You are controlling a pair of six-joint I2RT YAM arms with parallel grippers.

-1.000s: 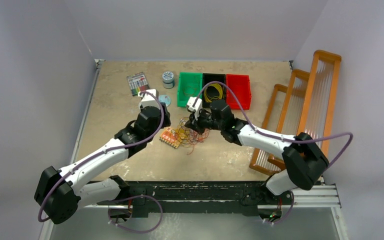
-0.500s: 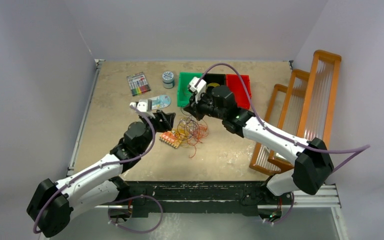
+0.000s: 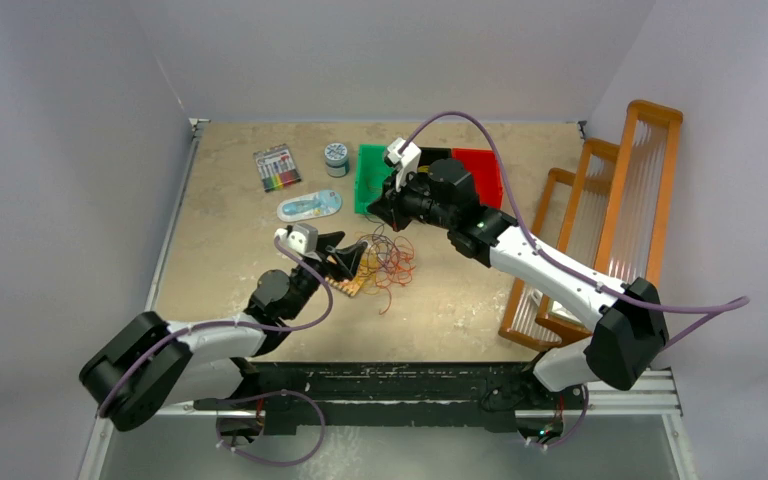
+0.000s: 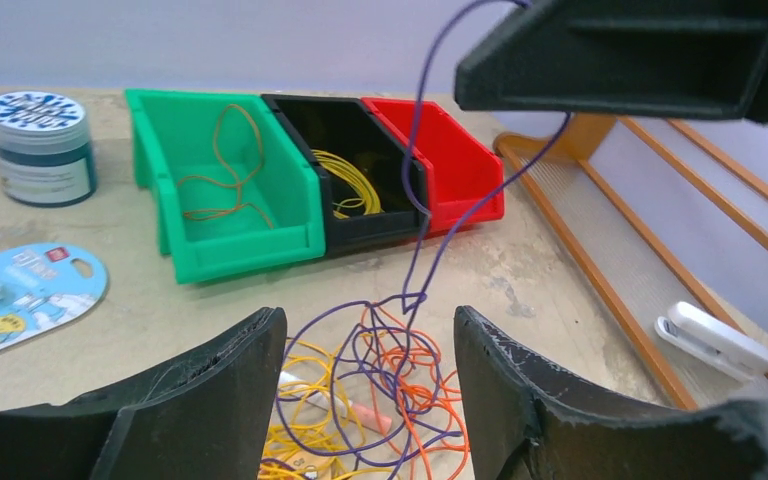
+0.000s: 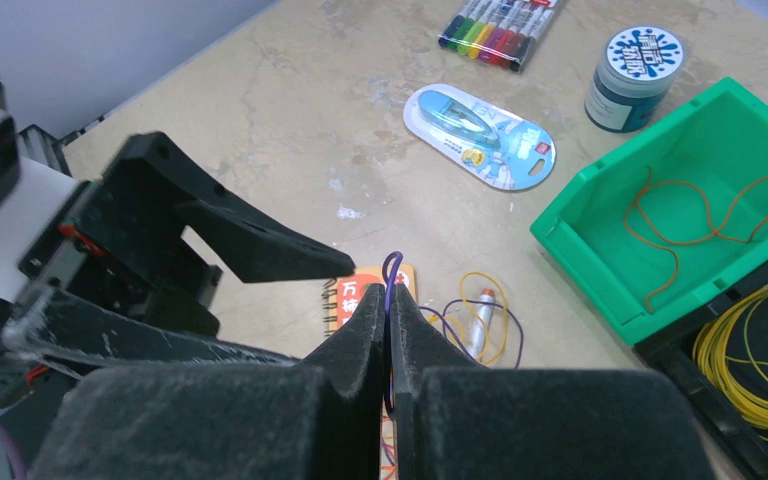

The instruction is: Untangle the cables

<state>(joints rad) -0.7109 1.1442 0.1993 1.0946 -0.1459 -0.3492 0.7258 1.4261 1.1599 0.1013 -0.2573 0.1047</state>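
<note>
The cables (image 3: 382, 262) lie as a tangle of yellow, orange and purple loops in the middle of the table. In the left wrist view the tangle (image 4: 380, 390) lies just beyond my fingers. My right gripper (image 3: 378, 212) hovers above and behind the tangle. It is shut on a purple cable (image 5: 392, 262), which runs up in a slack loop from a knot (image 4: 412, 298) in the tangle. My left gripper (image 3: 348, 258) is open and well above the table at the tangle's left edge, holding nothing (image 4: 370, 330).
A green bin (image 3: 370, 178) holding an orange loop, a black bin (image 4: 360, 170) with yellow cables and a red bin (image 3: 482, 170) stand behind. An orange notebook (image 5: 360, 300), marker pack (image 3: 276, 168), jar (image 3: 336, 157), blister pack (image 3: 310, 206), orange racks (image 3: 610, 200) and white stapler (image 4: 715, 340) are around.
My right gripper has risen and moved back toward the bins, drawing the purple cable up. My left arm has pulled back toward the near edge and its gripper stayed beside the tangle.
</note>
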